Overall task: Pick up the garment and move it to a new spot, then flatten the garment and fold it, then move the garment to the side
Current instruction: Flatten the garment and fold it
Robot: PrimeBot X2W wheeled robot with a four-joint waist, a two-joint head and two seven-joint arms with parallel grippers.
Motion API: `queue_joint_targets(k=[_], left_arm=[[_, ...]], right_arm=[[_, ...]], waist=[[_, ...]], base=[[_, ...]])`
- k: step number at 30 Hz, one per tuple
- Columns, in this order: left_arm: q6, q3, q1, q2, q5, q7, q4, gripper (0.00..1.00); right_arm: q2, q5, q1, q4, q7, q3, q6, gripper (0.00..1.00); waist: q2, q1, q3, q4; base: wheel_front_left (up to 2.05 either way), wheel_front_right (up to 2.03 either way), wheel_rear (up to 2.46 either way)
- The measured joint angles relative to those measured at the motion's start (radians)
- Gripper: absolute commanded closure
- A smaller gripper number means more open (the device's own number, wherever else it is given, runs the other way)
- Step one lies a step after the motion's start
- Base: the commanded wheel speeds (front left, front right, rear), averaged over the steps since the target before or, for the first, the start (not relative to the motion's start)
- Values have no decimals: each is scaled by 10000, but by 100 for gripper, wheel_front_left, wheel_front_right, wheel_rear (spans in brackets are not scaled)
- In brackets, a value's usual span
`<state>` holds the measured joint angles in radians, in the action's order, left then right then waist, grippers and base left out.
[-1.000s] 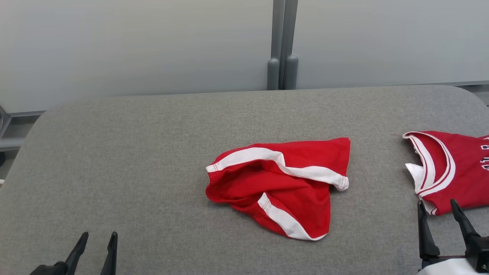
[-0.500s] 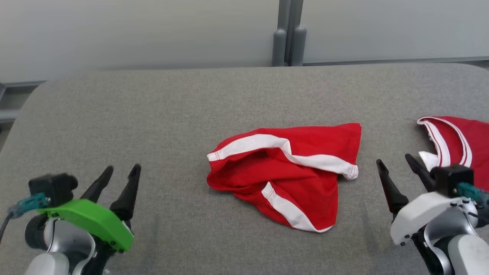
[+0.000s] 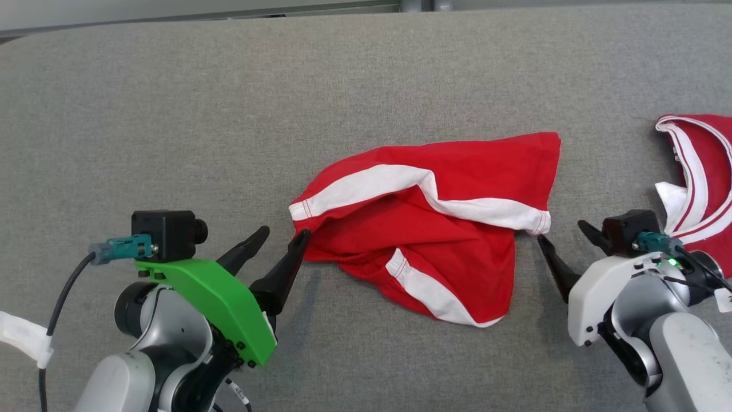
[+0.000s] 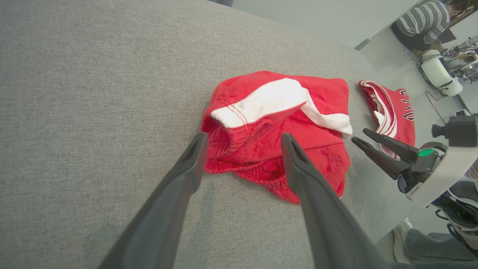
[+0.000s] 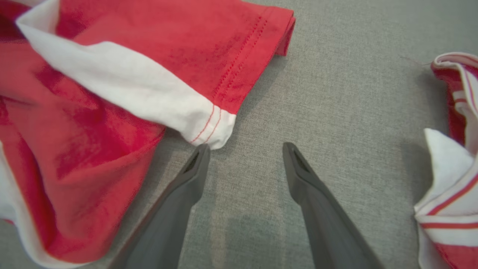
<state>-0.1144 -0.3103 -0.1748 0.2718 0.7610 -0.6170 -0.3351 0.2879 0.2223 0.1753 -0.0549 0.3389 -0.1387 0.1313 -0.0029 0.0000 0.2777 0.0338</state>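
The garment (image 3: 434, 229) is a pair of red shorts with white side stripes, lying crumpled in the middle of the grey padded table (image 3: 171, 114). My left gripper (image 3: 283, 233) is open at its left end, one fingertip at the edge of the elastic waistband. In the left wrist view the open left gripper (image 4: 243, 136) has its fingers either side of that bunched waistband (image 4: 239, 149). My right gripper (image 3: 560, 232) is open at the garment's right side. In the right wrist view the right gripper (image 5: 245, 146) has its left fingertip just under the white hem corner (image 5: 209, 130).
A second red and white jersey (image 3: 697, 171) lies at the table's right edge, close to my right arm. In the left wrist view a person in a striped top (image 4: 422, 18) sits beyond the table, and a shoe (image 4: 403, 231) shows by the table's near corner.
The head camera has tilted down. Both arms have come forward and inward to the garment's two ends. Both grippers stay open; the garment has not moved.
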Motion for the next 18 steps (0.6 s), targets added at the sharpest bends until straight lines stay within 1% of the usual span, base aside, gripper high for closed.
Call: queue_joint_targets(k=[4,10,14,18], left_arm=[[-84,-199,-24,-130,-42,-127,-88,0],[-136,-194,-433,-184,-67,-153,-4,0],[-142,-196,-520,-244,-44,-161,104,0],[-142,-192,-521,-190,12,-259,209,0]], right_arm=[[-102,278,381,-546,-263,-539,-2,0],[-19,548,747,-878,-685,-876,-2,0],[104,754,776,-842,-708,-1074,-2,0],[337,991,770,-443,-520,-1310,-2,0]], waist=[[0,0,439,-71],[0,1,743,-105],[0,1,688,-90],[0,1,611,-95]], base=[[0,0,0],[0,0,0],[0,0,0],[0,0,0]])
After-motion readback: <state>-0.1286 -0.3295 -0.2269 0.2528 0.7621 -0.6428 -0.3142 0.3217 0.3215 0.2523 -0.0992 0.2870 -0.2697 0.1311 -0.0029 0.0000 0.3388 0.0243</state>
